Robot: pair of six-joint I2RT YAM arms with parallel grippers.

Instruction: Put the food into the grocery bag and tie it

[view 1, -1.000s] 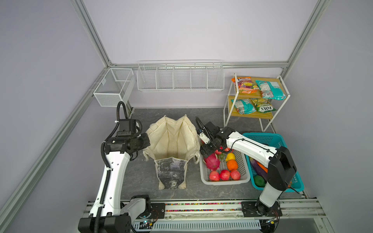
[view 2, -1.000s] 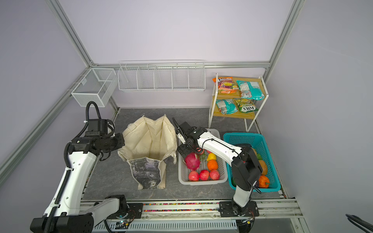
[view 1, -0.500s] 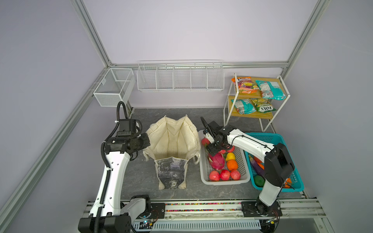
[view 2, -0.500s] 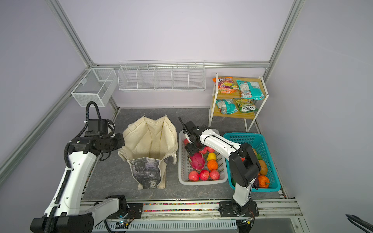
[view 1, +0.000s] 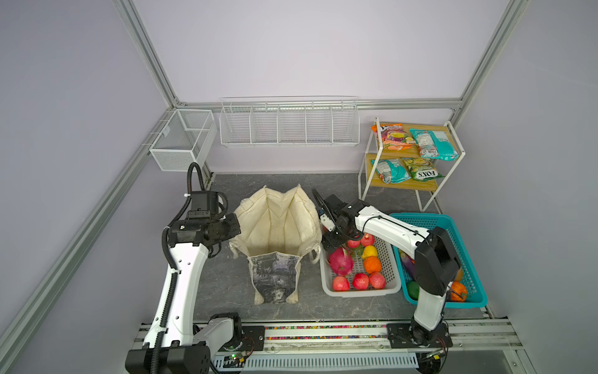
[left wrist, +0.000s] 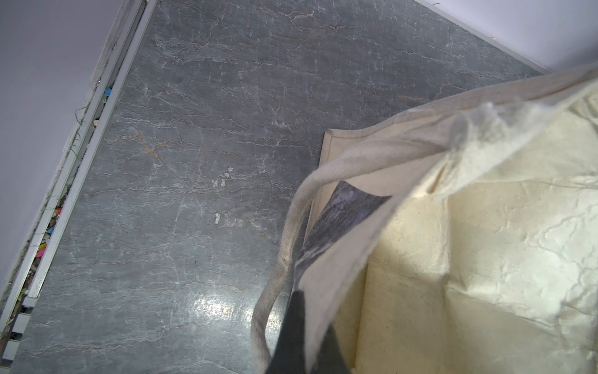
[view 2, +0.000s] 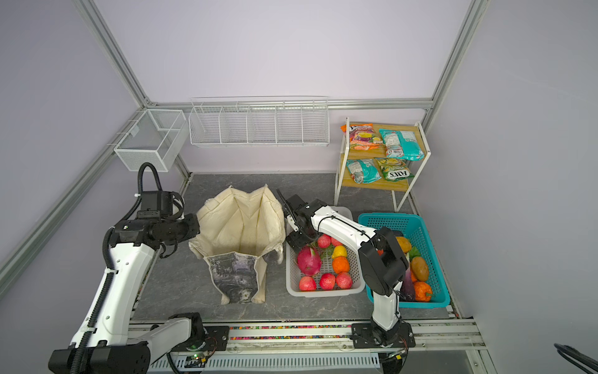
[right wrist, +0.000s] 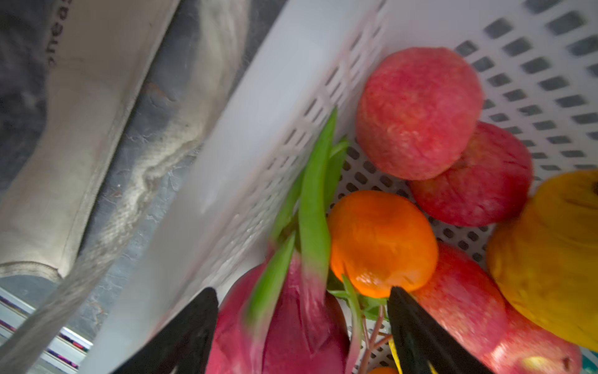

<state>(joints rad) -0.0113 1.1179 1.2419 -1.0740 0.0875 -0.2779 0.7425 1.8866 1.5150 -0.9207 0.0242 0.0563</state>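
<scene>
My right hand has swung back over the dragon fruit, wide open astride it. Left hand stays pinched on the grocery bag; nothing's packed yet.

Grocery bag: was stood open on the desk.
Dragon fruit: was found in white basket, under right gripper.

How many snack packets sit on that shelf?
4 on the shelf: orange packet and upper teal packet on top, lower teal packet and green packet below. None looks hidden.
</scene>
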